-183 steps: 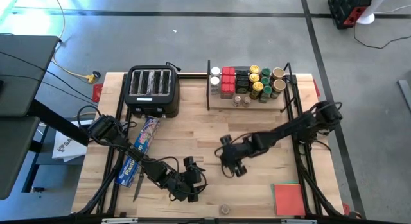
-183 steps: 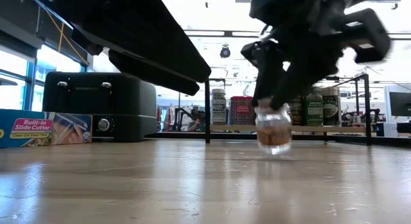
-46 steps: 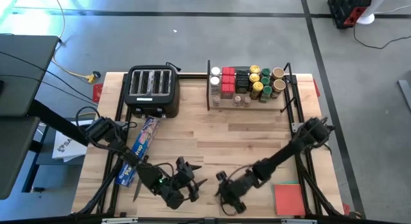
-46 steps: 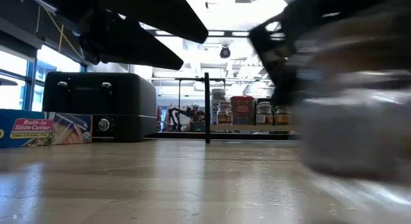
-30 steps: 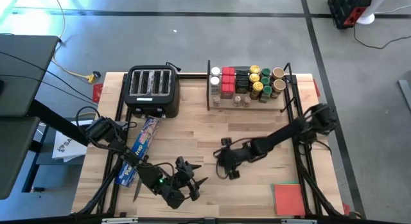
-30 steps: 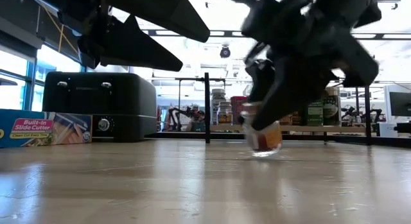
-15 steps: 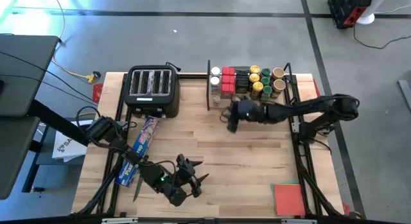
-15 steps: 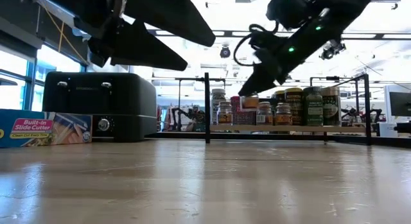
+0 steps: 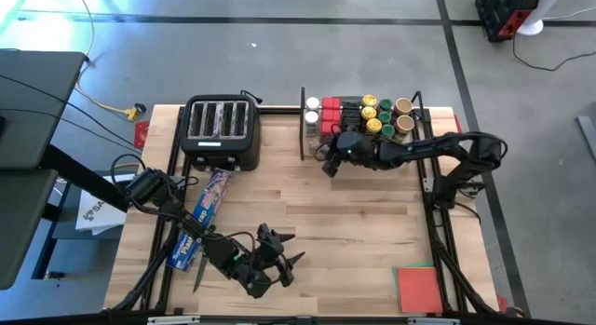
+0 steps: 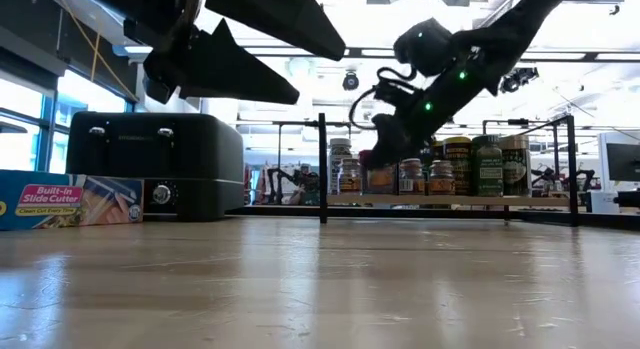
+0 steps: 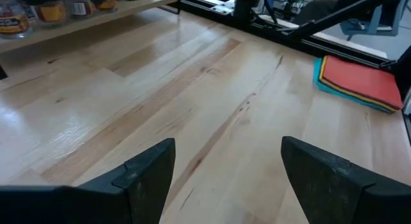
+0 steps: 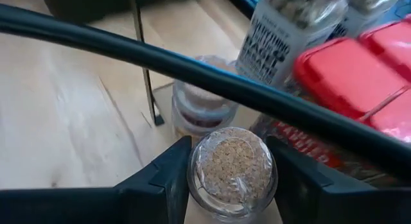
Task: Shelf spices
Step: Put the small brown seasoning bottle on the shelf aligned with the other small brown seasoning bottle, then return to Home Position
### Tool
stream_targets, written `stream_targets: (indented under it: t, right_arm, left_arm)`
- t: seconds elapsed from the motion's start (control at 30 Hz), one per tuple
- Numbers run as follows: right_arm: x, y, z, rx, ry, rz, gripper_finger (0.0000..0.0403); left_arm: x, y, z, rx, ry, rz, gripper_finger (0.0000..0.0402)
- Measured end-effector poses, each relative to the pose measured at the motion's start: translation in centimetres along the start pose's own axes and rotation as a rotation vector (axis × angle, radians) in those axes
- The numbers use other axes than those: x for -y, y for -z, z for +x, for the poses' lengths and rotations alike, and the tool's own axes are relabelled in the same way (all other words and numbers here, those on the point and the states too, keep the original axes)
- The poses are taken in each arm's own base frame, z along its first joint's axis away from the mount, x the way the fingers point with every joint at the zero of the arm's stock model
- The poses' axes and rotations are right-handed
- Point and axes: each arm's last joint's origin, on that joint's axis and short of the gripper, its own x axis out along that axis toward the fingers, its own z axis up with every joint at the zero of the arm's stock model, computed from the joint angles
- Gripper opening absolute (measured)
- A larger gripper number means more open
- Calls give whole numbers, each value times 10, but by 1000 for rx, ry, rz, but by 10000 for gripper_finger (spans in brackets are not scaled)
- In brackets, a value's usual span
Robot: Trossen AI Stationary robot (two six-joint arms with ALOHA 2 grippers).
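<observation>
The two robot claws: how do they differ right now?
The right gripper is closed on a small clear jar of tan spice, while the left gripper is open and holds nothing. The right gripper reaches to the shelf at the table's far side; the left gripper hangs over bare wood near the front edge. Both are dark, two-fingered claws.

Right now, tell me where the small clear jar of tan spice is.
The small clear jar sits between the right gripper's fingers at the shelf's front left part, beside another small jar and the red tins.
</observation>
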Motion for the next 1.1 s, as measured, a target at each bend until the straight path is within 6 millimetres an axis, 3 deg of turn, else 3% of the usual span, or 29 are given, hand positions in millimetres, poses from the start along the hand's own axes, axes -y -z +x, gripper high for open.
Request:
stream_targets:
  t: [0.7,1.1]
  right_arm:
    - [-2,2,9,31,77,-24,188]
    - [-1,1,9,35,79,-45,246]
  left_arm:
    - [0,0,0,1,2,-4,280]
    - [1,-1,0,3,7,-10,280]
